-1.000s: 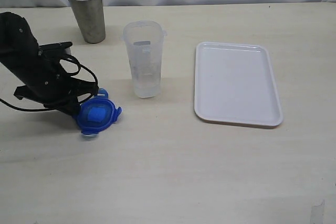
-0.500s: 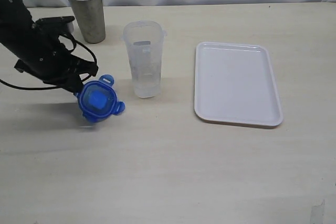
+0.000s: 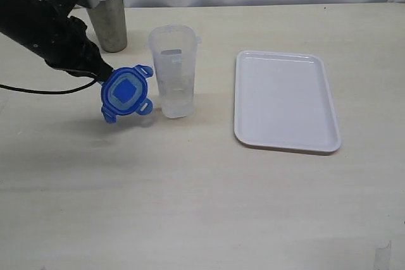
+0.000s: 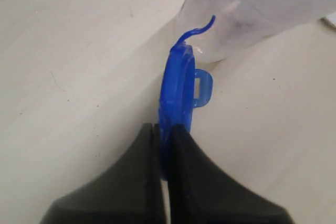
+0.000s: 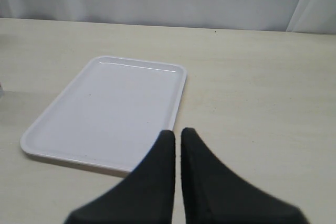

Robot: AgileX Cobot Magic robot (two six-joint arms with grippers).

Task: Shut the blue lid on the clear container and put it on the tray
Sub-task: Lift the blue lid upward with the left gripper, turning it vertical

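My left gripper (image 3: 101, 79) is shut on the edge of the blue lid (image 3: 126, 93), which hangs tilted in the air just left of the clear container (image 3: 172, 71). The left wrist view shows the blue lid (image 4: 178, 98) edge-on between the black fingers (image 4: 142, 182), with the clear container (image 4: 252, 9) close beyond it. The container stands upright and open on the table. The white tray (image 3: 285, 100) lies to its right, with nothing on it. My right gripper (image 5: 177, 136) is shut on nothing, hovering well away from the tray (image 5: 105, 108); the exterior view does not show it.
A grey metal cup (image 3: 106, 14) stands at the back left, right behind the left arm. A black cable trails from that arm across the table's left side.
The left gripper has lifted the blue lid off the table and carried it up and to the right, towards the clear container. The lid now faces the camera more.
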